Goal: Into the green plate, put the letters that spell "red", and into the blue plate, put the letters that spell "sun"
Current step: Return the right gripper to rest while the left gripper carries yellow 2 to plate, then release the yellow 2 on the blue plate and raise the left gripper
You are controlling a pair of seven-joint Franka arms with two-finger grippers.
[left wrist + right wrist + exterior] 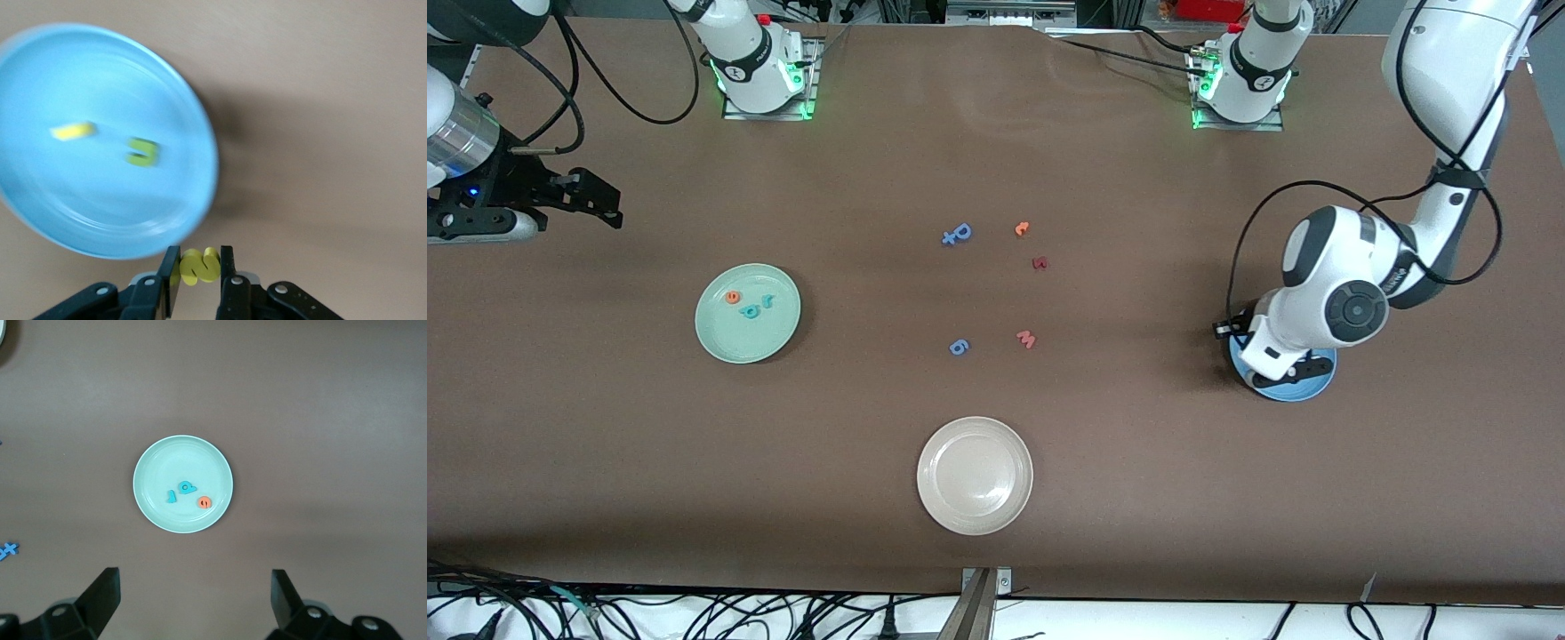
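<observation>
Left gripper (195, 273) pinches yellow "s" (200, 265) — over the blue plate (40, 220) rim.

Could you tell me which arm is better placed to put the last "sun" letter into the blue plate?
Left: the left gripper already holds the yellow "s" at the blue plate.

White Franka arms (1334, 293), grey joint caps, black cables, green-lit bases, black hands (200, 280).
</observation>
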